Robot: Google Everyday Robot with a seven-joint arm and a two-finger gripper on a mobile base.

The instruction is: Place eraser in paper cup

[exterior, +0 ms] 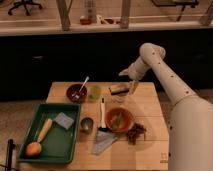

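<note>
The eraser (118,89) is a small flat dark block with a pale side, lying at the back of the wooden table (150,150). The paper cup (117,98) is a small pale shape just in front of the eraser, hard to make out. My gripper (132,88) hangs down from the white arm just right of the eraser, well above the table top. I cannot tell whether it touches the eraser.
A translucent green cup (95,92) and a dark bowl with a spoon (76,93) stand left of the eraser. An orange bowl (120,119), a brush (102,109), a metal cup (86,124) and a grey cloth (102,142) lie in front. A green tray (30,125) holds a grey sponge (64,120) and fruit.
</note>
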